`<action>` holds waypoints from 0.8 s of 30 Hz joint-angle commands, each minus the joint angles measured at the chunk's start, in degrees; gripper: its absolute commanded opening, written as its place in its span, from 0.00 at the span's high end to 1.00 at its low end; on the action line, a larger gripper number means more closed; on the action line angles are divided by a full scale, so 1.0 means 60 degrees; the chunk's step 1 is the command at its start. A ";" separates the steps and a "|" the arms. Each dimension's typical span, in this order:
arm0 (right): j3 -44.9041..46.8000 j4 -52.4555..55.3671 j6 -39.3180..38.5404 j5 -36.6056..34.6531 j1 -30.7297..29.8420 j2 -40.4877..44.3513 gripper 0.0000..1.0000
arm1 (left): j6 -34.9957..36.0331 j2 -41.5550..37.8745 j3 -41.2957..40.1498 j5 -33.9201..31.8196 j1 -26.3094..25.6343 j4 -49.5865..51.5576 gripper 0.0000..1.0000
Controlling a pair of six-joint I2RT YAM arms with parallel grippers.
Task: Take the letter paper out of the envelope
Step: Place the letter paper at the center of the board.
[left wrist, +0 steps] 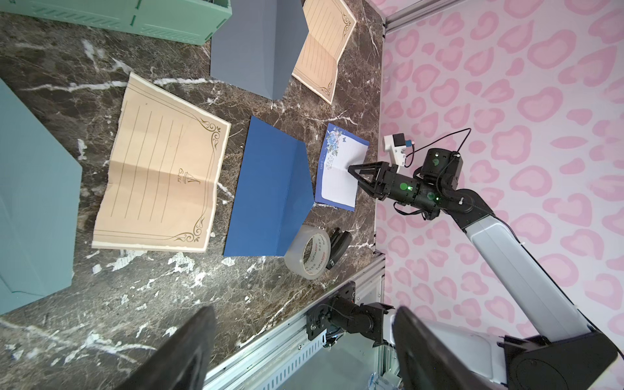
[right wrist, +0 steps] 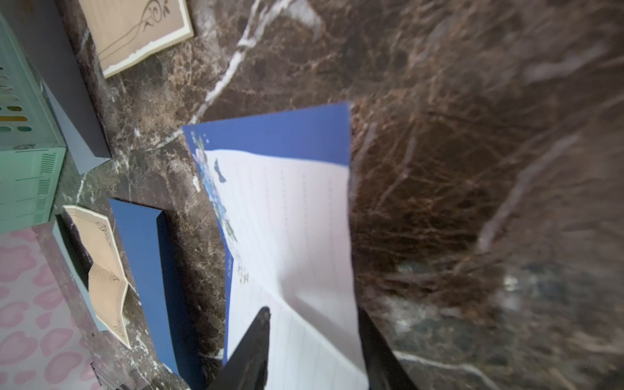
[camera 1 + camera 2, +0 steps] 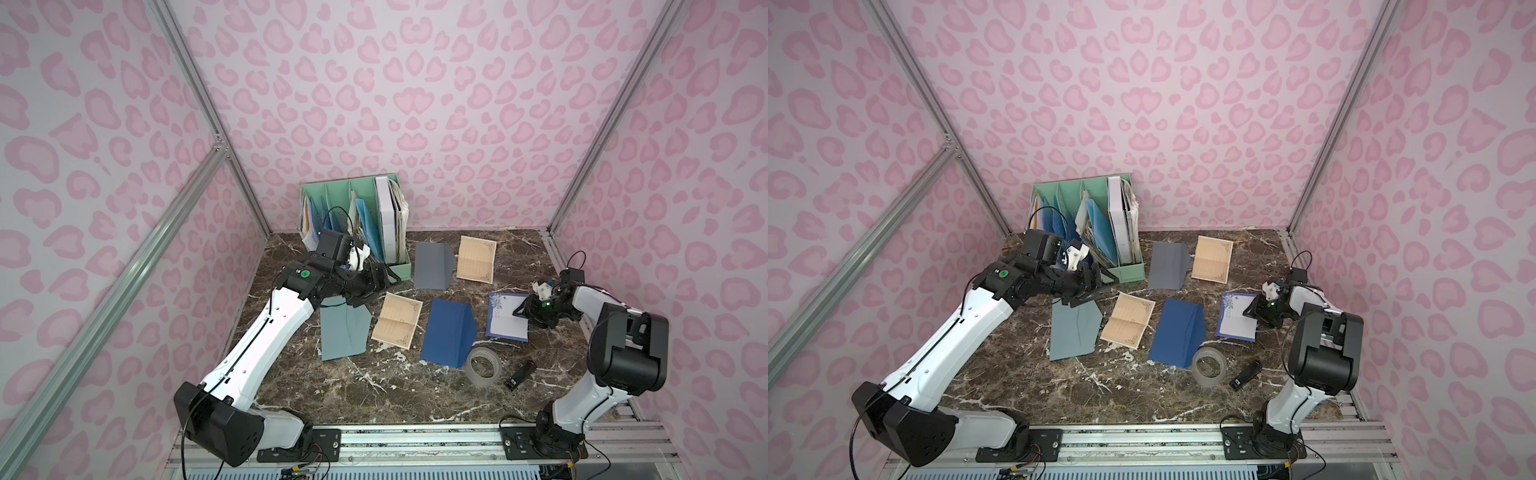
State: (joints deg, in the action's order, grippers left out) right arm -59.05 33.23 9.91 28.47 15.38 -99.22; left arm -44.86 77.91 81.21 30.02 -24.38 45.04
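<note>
Extraction looks all but finished to us: the blue-bordered letter paper [image 3: 508,318] lies on the tabletop [image 3: 374,395] at centre right of both top views, just beside the dark blue envelope [image 3: 451,332] and wholly clear of it. The right tool [image 3: 519,311] sits at the sheet's right edge, jaws partly apart either side of the paper, not pinching it. The left tool [image 3: 372,293], wide and empty, hangs over the teal envelope [image 3: 345,332] at centre left. We cannot tell whether any envelope hides another sheet. We judge only the right tool's retreat remains.
</note>
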 commanded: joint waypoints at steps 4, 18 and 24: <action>-0.0080 -0.0176 0.0476 -0.1278 0.0023 0.0193 0.52 | -0.0116 -0.0186 -0.0139 -0.0125 0.0006 -0.0079 0.17; -0.0166 -0.0613 0.1362 -0.3073 -0.0132 0.1287 0.48 | -0.0221 -0.0343 -0.0184 -0.0422 0.0006 -0.0130 0.17; -0.0236 -0.1943 0.1842 -0.3733 -0.0715 0.3160 0.10 | -0.0028 -0.0434 0.0190 -0.0825 0.0006 0.0260 0.01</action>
State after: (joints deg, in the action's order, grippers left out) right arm -59.79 26.85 19.18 9.63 12.49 -83.24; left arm -46.39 75.66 80.99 27.18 -24.38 44.62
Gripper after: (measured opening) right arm 0.755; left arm 1.000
